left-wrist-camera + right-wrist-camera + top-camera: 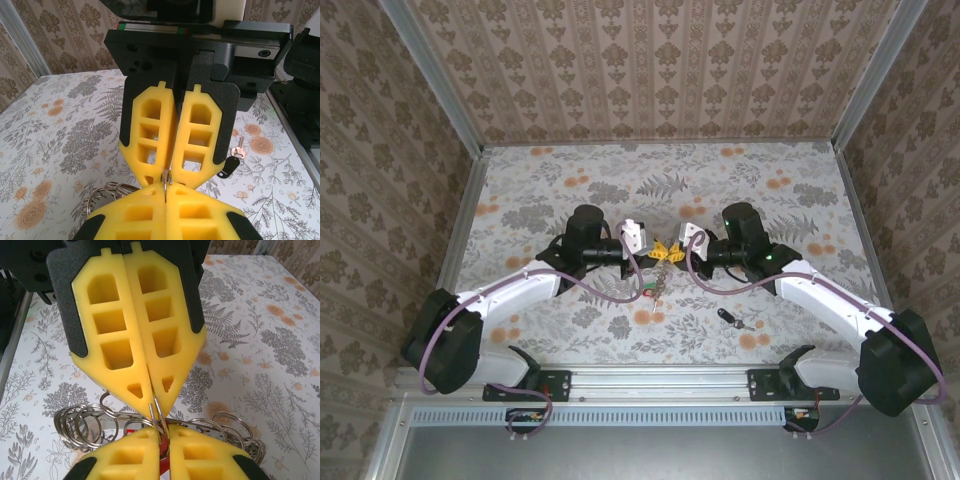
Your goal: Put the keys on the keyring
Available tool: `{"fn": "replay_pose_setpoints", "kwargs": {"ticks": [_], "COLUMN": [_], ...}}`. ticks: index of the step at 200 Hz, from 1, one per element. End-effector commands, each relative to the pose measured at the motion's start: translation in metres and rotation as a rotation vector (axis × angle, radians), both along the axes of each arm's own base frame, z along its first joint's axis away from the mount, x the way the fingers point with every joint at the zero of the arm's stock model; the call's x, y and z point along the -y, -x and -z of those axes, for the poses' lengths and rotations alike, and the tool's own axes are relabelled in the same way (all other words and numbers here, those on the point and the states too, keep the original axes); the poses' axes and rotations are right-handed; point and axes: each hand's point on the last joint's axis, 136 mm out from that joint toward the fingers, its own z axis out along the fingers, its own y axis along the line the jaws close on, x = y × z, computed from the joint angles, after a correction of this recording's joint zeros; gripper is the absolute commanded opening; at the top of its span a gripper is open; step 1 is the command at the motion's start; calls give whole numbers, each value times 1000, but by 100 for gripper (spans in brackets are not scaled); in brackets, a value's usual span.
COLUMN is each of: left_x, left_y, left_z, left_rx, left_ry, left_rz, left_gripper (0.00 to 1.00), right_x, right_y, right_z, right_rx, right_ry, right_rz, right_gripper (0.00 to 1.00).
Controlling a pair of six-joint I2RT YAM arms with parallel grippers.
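Both grippers meet tip to tip above the table's middle. My left gripper (657, 254) (166, 187) is shut on a thin wire loop of the keyring (102, 195). My right gripper (672, 250) (162, 432) faces it, its jaws almost together and around the same wire. The keyring (80, 425), a chain of small steel rings, sags to both sides of the tips. In the top view it hangs below them (655, 280) with a red key (642, 293) and a green key (651, 293). A red tag (131, 430) peeks from under my right fingers. A black-tagged key (725, 318) (229, 166) lies on the table.
The floral tablecloth (540, 190) is walled by patterned panels at the back and sides. A small silver key (239, 147) is joined to the black tag. The arm bases stand on a metal rail (650, 380) at the near edge.
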Motion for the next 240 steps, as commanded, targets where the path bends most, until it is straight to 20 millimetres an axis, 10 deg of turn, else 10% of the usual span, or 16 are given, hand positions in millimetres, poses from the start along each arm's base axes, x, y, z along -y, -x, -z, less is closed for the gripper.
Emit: {"fn": "replay_pose_setpoints", "kwargs": {"ticks": [1,94,161,240], "left_x": [1,0,-2,-1], "left_y": [14,10,7,6], "left_z": [-17,-16,-18,-18], "left_rx": [30,38,54,52], "left_ry": [53,38,38,38], "left_rz": [68,44,14,18], "left_gripper": [0,0,0,0], "right_x": [-4,0,19,15], "right_y": [-1,0,-4,3], "right_z": [-20,-27,4,-34], "right_rx": [49,76,48,111], "right_ry": [-59,-59,124,7], "right_rz": [-21,-8,48,49], "right_gripper": [15,17,25,25]}}
